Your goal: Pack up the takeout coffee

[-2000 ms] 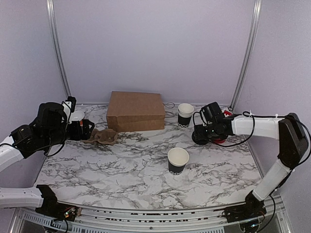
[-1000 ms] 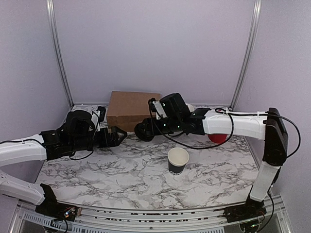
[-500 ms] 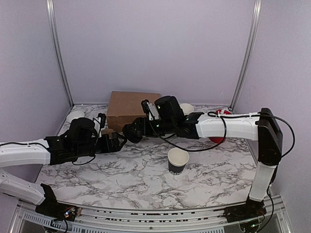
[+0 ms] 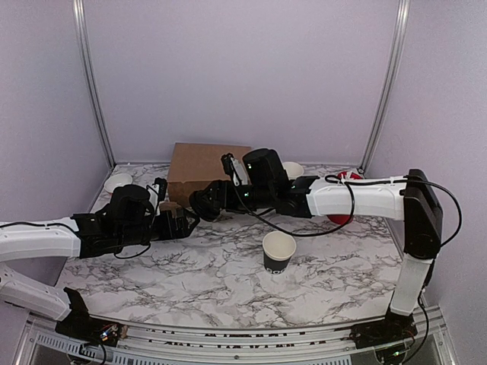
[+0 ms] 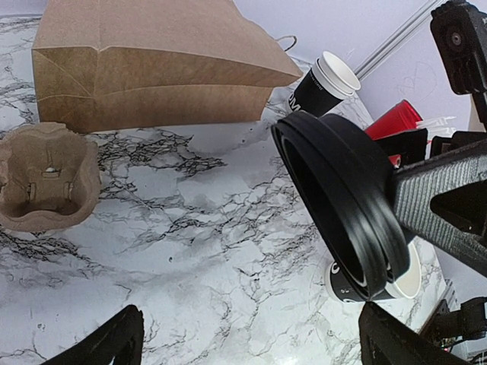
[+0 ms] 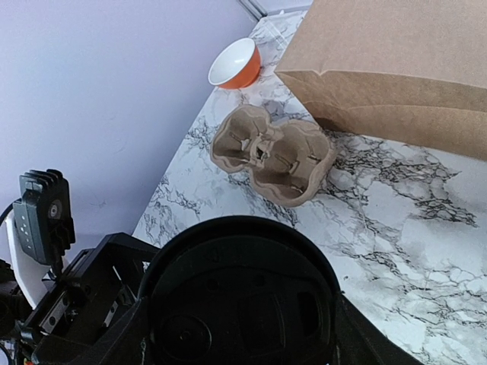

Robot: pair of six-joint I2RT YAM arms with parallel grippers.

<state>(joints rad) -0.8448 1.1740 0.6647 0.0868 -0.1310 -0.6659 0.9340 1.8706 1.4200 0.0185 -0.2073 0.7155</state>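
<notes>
"Right gripper (image 4: 208, 202), what does it have?"

"Its fingers are closed on the round black lid (image 6: 236, 298), pinching it at the rim. The lid is held on edge, tilted, above the marble table (image 4: 190, 289) and in front of the brown paper bag (image 4: 207, 169)."

"And the left gripper (image 5: 251, 323)?"

"It is spread wide with nothing in it. Its two fingers (image 5: 106, 346) show at the bottom corners of the left wrist view, with bare marble between them. The lid hangs just ahead of them; whether it touches either one cannot be told."

"Where is the cup?"

"The small black paper cup (image 4: 278, 252) stands upright and uncovered on the table, white inside. It is near the middle, to the right of both grippers and apart from them. From the left wrist it shows partly behind the lid's lower edge."

"What else is there?"

"A moulded cardboard cup carrier (image 6: 274, 152) lies just in front of the bag's left end. An orange bowl (image 6: 236, 64), white inside, sits at the back left corner. A stack of white-rimmed black cups (image 5: 325, 80) stands by the bag's right end. A red cylinder (image 5: 396, 122) is farther right, partly hidden by the right arm."
</notes>
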